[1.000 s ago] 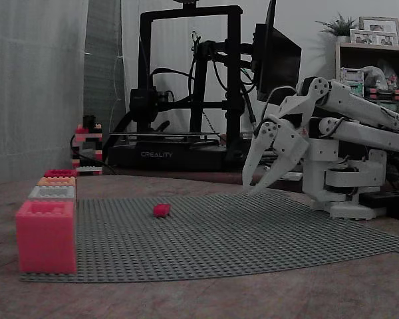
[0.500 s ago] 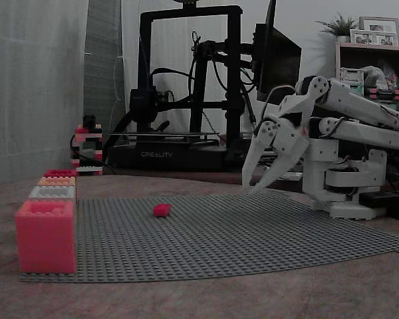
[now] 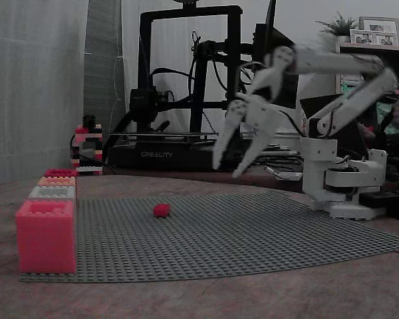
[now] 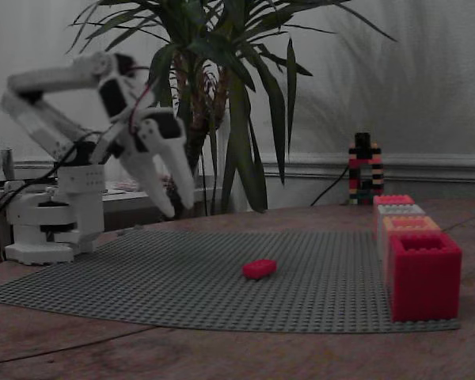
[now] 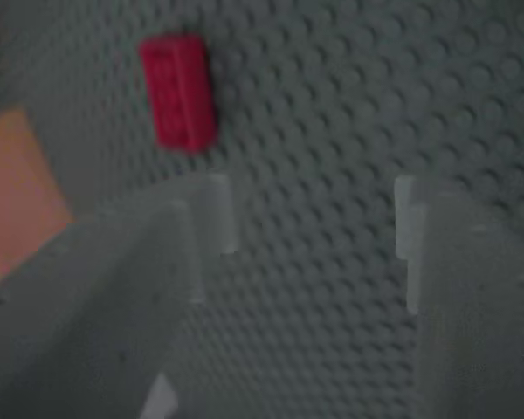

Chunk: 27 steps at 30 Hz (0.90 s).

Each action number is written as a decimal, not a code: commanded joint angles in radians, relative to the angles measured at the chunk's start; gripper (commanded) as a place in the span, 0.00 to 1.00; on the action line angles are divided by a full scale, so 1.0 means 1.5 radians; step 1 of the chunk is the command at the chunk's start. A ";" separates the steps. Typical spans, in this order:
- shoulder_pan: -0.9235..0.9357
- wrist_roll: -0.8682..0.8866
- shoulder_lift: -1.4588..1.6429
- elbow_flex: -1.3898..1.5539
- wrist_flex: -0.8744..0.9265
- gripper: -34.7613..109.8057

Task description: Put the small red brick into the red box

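Fixed view: big black frame 3D printer [image 3: 186,86] behind the table, "CREALITY" legible on its base, the only readable text anywhere. Below it, the grey studded plastic baseplate [image 3: 253,232] covers most of the tabletop. White two-finger gripper [image 3: 234,156] hangs in the air above the plate, jaws slightly open, nothing between them; wrist view confirms a clear gap between the fingertips [image 5: 211,214].

Red open-topped box built of bricks [image 3: 46,235] sits at the plate's near left corner in that view, front of a short row of pale boxes; near right corner in the other fixed view [image 4: 424,275].

Small red plastic brick [image 3: 161,210] lies flat on the plate, apart from the box and apart from the gripper; also seen at [image 4: 259,268] and upper left of the wrist view [image 5: 177,92].

Handling, my read: rigid, very light, smooth moulded sides, so it could squirt out of a skewed pinch. Best grip is across the two long sides at mid-length, fingers squared to the brick. Not fragile.
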 commanded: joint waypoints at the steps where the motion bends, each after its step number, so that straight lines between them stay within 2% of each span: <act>1: 0.028 0.011 -0.177 -0.187 -0.007 0.39; 6: 0.028 0.009 -0.379 -0.373 0.003 0.39; 13: 0.017 0.017 -0.565 -0.522 0.012 0.39; 27: 0.002 0.025 -0.701 -0.559 -0.007 0.38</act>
